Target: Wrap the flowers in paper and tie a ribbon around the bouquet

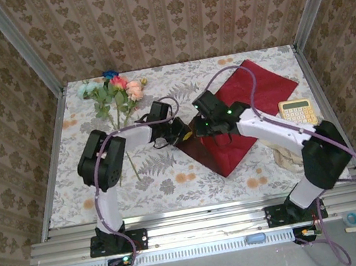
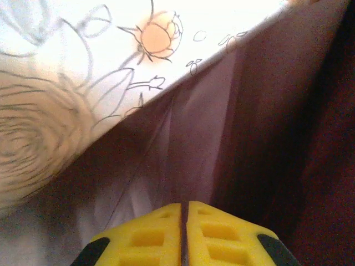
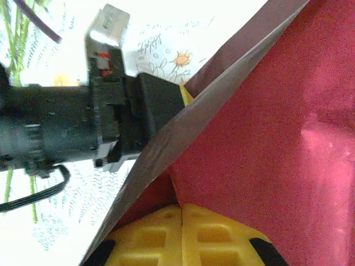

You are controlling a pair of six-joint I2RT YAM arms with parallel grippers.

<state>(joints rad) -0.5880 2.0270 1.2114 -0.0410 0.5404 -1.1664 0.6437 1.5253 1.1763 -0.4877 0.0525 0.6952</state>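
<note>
Fingers [image 2: 147,238] of the left gripper [image 2: 184,208] are pressed flat together, a crease of the paper [image 1: 262,85] running into their seam. The right gripper [image 3: 181,208] has its 2 fingers closed likewise, pinching a raised flap of the same sheet. Both grippers meet mid-table at the sheet's left corner, tips near each other. The table [image 1: 171,175] wears a flower-print cloth. The paper lies right of centre, its left part lifted and folded (the underside looks duller, greyish). The flowers [image 1: 116,92] lie far left, well apart from the paper, heads toward the back wall. The ribbon [image 1: 282,154] sits in a pale heap by the right arm. A calculator [image 1: 297,112] rests near the paper's right corner.
</note>
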